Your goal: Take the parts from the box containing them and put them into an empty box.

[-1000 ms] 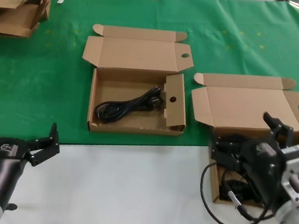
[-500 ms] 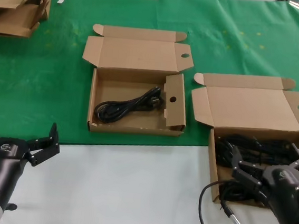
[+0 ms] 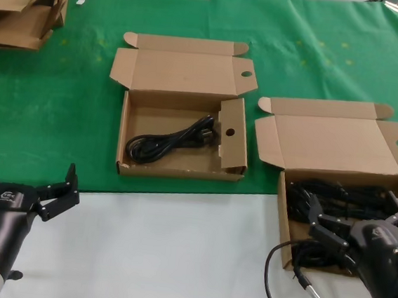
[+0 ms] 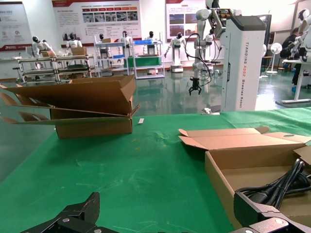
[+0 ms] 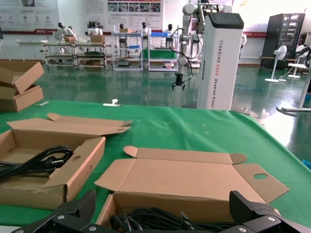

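Right now my right gripper (image 3: 357, 231) hangs open over the source box (image 3: 285, 221), cords (image 3: 335, 197) directly beneath, bundles running roughly across the box. Left gripper (image 3: 26, 189) open too, parked well apart. Divider box (image 3: 124, 135), w/ one cord (image 3: 168, 140), sits left of it.

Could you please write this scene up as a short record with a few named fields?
source box: wide cardboard box, lid open, near the robot's right, holding a tangle of black power cords
target box: narrower box with divider panel, lid open, one power cord already inside
right gripper: open, low over the source box, holding nothing
left gripper: open, idle over the white table edge
other items: stacked open cardboard boxes at far left
surface: green cloth
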Controlling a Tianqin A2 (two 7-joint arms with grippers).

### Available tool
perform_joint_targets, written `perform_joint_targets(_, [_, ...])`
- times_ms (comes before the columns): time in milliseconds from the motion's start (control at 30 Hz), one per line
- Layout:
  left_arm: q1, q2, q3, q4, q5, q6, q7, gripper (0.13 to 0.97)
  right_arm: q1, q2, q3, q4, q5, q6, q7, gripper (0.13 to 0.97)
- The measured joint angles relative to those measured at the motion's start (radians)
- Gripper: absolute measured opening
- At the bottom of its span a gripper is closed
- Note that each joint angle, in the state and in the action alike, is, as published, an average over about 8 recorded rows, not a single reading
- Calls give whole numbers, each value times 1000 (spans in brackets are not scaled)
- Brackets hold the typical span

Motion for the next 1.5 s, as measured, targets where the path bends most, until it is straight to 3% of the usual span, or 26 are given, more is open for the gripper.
perform_joint_targets(1500, [0, 0, 0, 0, 0, 0, 0, 966, 0, 0, 0, 0, 0, 0, 0, 966])
